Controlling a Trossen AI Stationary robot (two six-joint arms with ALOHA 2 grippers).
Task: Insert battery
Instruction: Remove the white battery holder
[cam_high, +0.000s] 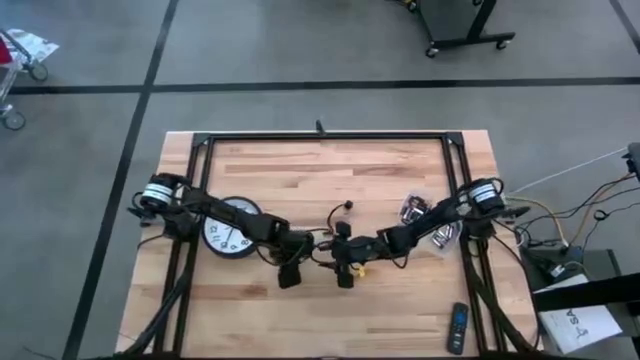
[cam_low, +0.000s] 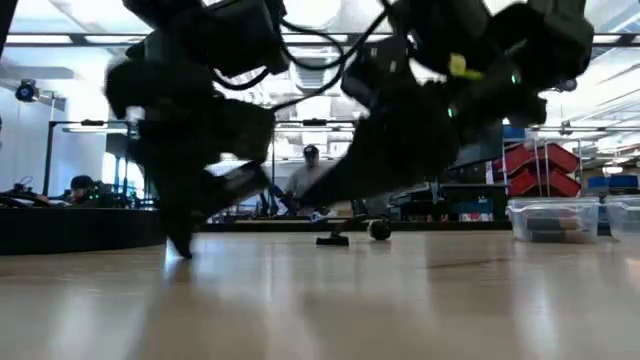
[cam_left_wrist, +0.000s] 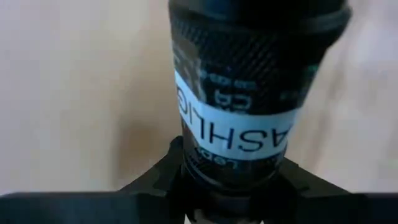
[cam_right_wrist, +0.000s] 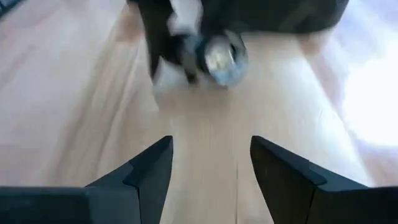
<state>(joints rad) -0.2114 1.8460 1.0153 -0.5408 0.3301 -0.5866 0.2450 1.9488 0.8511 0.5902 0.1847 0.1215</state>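
The tabletop (cam_high: 330, 180), pale wood in a dark frame, carries the two arms meeting near its middle front, and the job looks to be midway. The left pincer (cam_left_wrist: 233, 180) is clamped round the dark knurled body of a flashlight (cam_left_wrist: 239, 93) with a white label band, held near the middle of the tabletop just beside the other arm. The right pincer (cam_right_wrist: 211, 168) stands with its fingers spread apart and nothing between them; ahead of it, in the right wrist view, a round silvery end (cam_right_wrist: 221, 56) shows, which may be the battery or the mouth of the flashlight, and I cannot tell which. So the holding seems done, while whether the battery is already seated cannot be read from these views; any closing of the flashlight would be left too. Counted from largest to smallest: one wall clock (cam_high: 230, 228) lying face up under the left arm, one crumpled clear bag or wrapper (cam_high: 432, 225) under the right arm, one remote control (cam_high: 457, 328) near the front right corner, one flashlight, one small dark piece with a cord (cam_high: 345, 207) behind the pincers, and a small yellow bit (cam_high: 360, 266) at the right pincer.
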